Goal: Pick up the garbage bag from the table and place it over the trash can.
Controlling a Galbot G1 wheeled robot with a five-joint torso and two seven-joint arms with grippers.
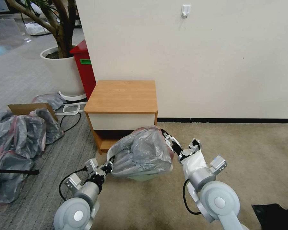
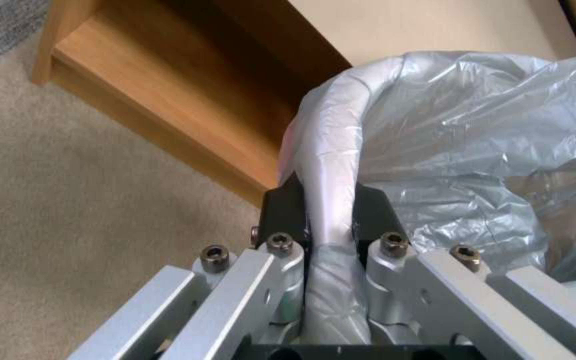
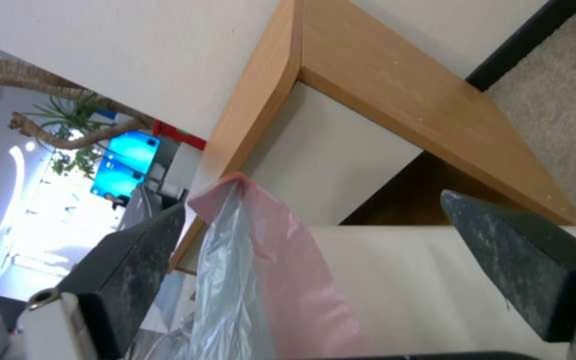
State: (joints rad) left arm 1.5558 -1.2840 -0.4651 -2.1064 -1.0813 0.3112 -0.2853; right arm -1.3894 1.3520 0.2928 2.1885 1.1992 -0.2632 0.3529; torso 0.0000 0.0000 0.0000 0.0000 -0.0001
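Garbage bag [image 1: 140,153] is off the table [image 1: 123,95] and draped over the trash can [image 1: 147,176], which sits on the carpet right in front of the table's lower shelf. Bag is puffed up in a crumpled dome; a sliver of cream bin wall shows under its front edge.

Left gripper [image 1: 109,166] is at the bag's left side, down at rim level. In the left wrist view its black pads [image 2: 281,210] sit on either side of the bag-covered rolled rim, narrow gap, pinching film against the rim. Reads as closed on the bag plus rim.

Right gripper [image 1: 169,142] is at the bag's far right corner, higher than the left one, close to the table's drawer front. In the right wrist view the fingers [image 3: 135,260] are spread wide; the pink drawstring edge of the bag stands between them, nearer one finger, no clamp on it. Cream bin wall is directly behind that edge.

Table top is just beyond both grippers, against the wall.
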